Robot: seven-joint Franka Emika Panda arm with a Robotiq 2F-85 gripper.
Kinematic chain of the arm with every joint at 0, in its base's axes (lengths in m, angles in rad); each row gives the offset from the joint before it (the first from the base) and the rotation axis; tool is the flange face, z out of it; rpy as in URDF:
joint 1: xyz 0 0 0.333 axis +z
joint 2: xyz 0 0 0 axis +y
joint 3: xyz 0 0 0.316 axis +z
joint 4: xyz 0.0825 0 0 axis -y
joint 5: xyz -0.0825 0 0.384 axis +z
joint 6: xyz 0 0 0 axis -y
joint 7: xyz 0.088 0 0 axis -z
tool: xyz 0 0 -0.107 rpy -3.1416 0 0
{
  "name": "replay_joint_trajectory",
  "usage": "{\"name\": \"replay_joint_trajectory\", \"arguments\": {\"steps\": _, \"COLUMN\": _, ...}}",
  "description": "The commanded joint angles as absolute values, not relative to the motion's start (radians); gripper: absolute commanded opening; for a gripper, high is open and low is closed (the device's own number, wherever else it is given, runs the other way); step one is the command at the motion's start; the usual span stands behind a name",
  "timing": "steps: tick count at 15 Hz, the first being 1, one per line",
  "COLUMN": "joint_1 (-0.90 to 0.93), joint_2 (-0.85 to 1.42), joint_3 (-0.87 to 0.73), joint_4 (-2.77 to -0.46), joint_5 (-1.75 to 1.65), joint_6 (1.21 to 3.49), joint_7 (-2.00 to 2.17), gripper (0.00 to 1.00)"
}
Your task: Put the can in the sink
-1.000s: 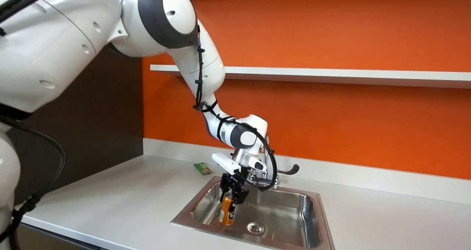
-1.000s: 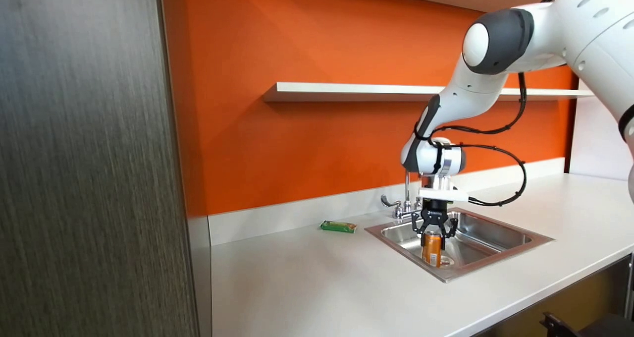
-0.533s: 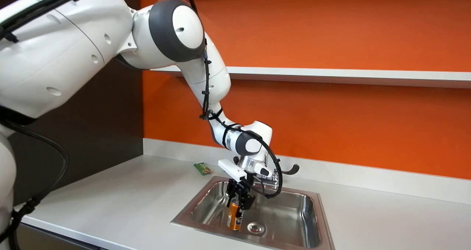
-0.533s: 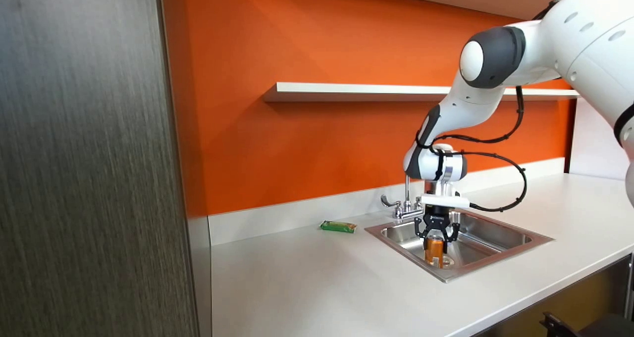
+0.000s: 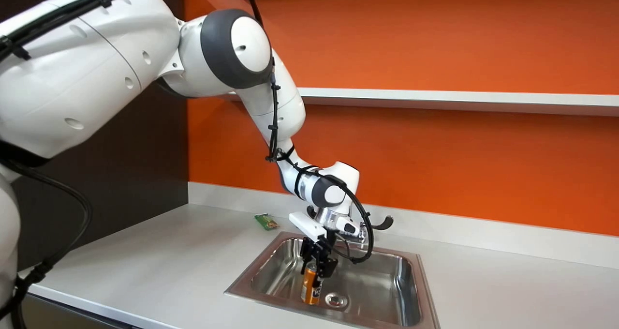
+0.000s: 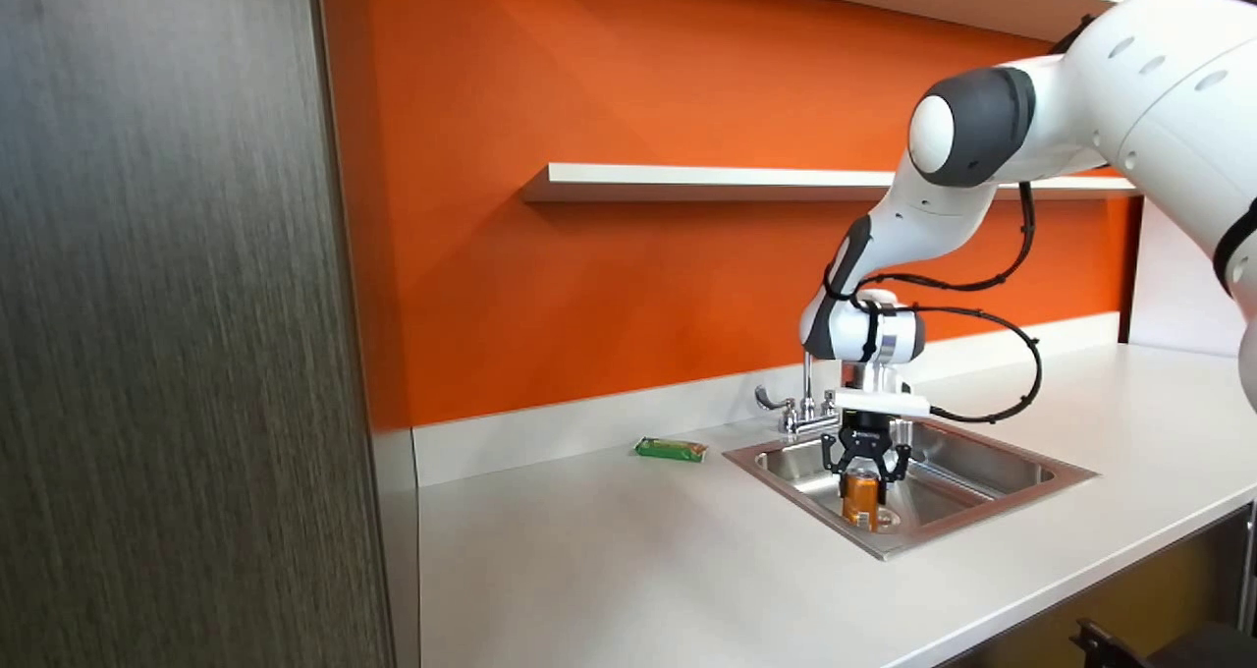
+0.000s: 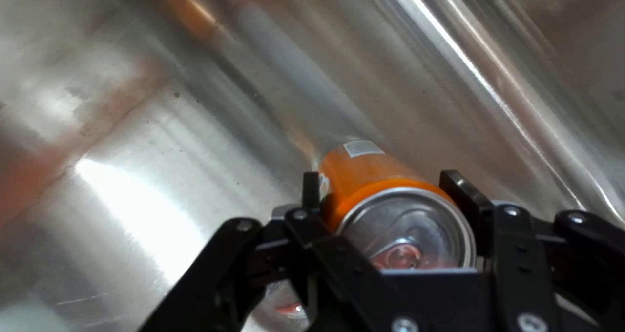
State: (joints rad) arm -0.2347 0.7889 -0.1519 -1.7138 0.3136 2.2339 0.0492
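The orange can (image 5: 310, 289) stands about upright inside the steel sink (image 5: 423, 290), beside the round drain (image 5: 336, 300). In an exterior view the can (image 6: 861, 507) shows below my gripper (image 6: 862, 489), within the sink rim (image 6: 992, 513). In the wrist view the can (image 7: 366, 168) shows its silvery top between the two fingers of my gripper (image 7: 381, 188). The gripper is shut on the can near its top. The can's base is low in the basin; I cannot tell whether it touches the floor. The fingers hide part of the drain (image 7: 290, 310).
The chrome faucet (image 6: 807, 408) stands behind the gripper, with a handle (image 5: 384, 223) sticking out to one side. A small green packet (image 5: 266, 221) lies on the white counter (image 5: 159, 261) by the sink. A white shelf (image 5: 435, 97) runs along the orange wall above.
The arm has moved down over the last second, and in an exterior view also to the right. The can has moved with the gripper, lower in the basin and closer to the drain.
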Motion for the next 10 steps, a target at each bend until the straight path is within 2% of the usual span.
{"name": "replay_joint_trajectory", "arguments": {"steps": 1, "joint_1": -0.256, "joint_2": 0.800, "joint_3": -0.131, "joint_4": -1.684, "joint_5": 0.300, "joint_6": 2.229, "joint_7": 0.056, "gripper": 0.38}}
{"name": "replay_joint_trajectory", "arguments": {"steps": 2, "joint_1": -0.256, "joint_2": 0.797, "joint_3": -0.131, "joint_4": -1.687, "joint_5": 0.300, "joint_6": 2.229, "joint_7": 0.055, "gripper": 0.88}}
{"name": "replay_joint_trajectory", "arguments": {"steps": 5, "joint_1": -0.255, "joint_2": 0.769, "joint_3": -0.132, "joint_4": -1.711, "joint_5": 0.299, "joint_6": 2.228, "joint_7": 0.048, "gripper": 1.00}}
{"name": "replay_joint_trajectory", "arguments": {"steps": 10, "joint_1": -0.249, "joint_2": 0.699, "joint_3": -0.143, "joint_4": -1.751, "joint_5": 0.285, "joint_6": 2.215, "joint_7": 0.050, "gripper": 1.00}}
